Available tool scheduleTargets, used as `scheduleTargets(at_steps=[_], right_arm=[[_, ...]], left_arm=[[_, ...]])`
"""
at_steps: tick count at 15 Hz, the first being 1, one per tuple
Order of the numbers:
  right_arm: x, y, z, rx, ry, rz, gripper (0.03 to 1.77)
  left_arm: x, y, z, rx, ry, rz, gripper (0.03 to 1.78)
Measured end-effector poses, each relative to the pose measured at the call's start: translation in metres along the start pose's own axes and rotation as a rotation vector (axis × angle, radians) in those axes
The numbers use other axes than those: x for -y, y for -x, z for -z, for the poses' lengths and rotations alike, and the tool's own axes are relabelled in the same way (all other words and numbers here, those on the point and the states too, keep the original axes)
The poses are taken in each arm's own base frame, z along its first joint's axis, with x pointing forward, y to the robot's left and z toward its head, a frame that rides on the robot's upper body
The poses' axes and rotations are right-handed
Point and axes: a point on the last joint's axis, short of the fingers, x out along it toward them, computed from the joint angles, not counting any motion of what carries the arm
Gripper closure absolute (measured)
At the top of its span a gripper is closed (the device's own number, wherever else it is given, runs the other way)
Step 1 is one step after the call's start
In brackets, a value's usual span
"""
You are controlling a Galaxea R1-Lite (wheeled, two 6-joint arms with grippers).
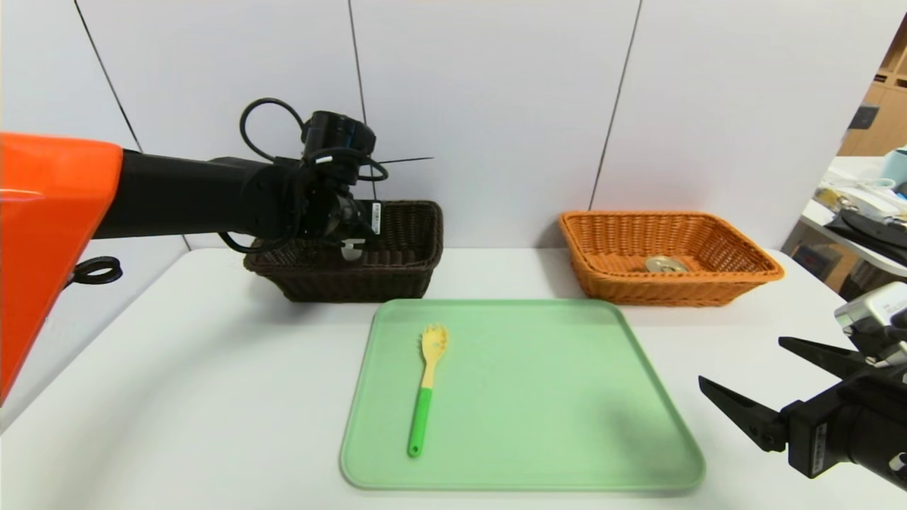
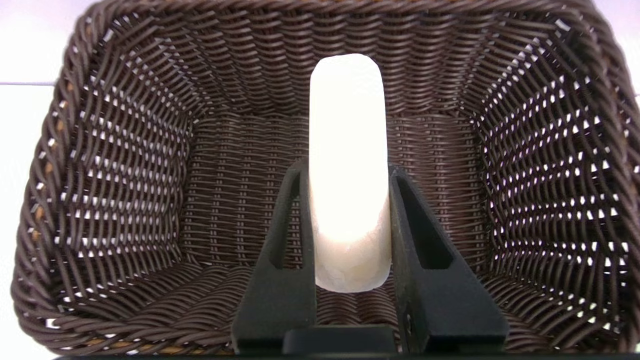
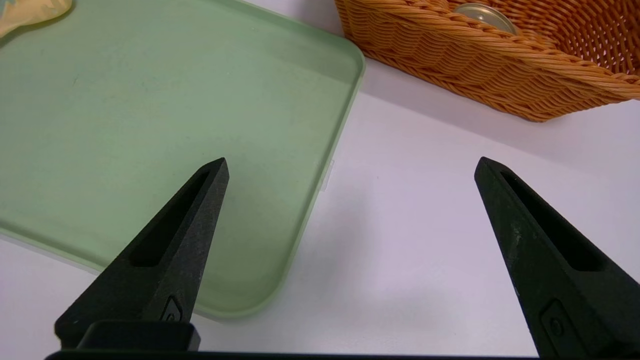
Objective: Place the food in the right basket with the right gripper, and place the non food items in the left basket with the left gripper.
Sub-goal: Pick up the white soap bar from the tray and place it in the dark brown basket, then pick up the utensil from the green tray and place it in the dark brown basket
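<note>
Above the dark basket (image 2: pixel 125 165), left claw (image 2: pixel 348 172) grips white block (image 2: pixel 347 150); right claw (image 3: pixel 350 165) wide.

I see a white table (image 1: pixel 212 397) set against a pale wall (image 1: pixel 489 106) of wide panels split by thin dark seams. Off to the right, a cluttered side desk (image 1: pixel 861 212) stands before wooden shelving (image 1: pixel 879 106).
</note>
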Motion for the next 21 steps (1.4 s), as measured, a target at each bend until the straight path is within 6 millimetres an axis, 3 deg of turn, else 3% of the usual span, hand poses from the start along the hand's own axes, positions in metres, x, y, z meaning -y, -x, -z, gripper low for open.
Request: scheduleTargets(at_steps=[6, 13, 17, 21], right_arm=[[0.0, -0.002, 0.0, -0.009, -0.002, -0.001, 0.1], [-0.001, -0.003, 0.001, -0.013, -0.001, -0.002, 0.1], [-0.001, -0.003, 0.001, -0.015, -0.002, -0.002, 0.1], [-0.001, -0.003, 0.002, -0.018, -0.002, -0.002, 0.1]], left_arm=[[0.001, -0.008, 0.007, -0.021, -0.012, -0.01, 1.38], [0.001, -0.01, 0.007, -0.016, -0.007, -0.015, 0.66], [-0.001, -0.002, 0.002, 0.0, 0.008, -0.011, 0.43], [-0.005, 0.031, -0.007, 0.03, 0.015, 0.016, 0.3]])
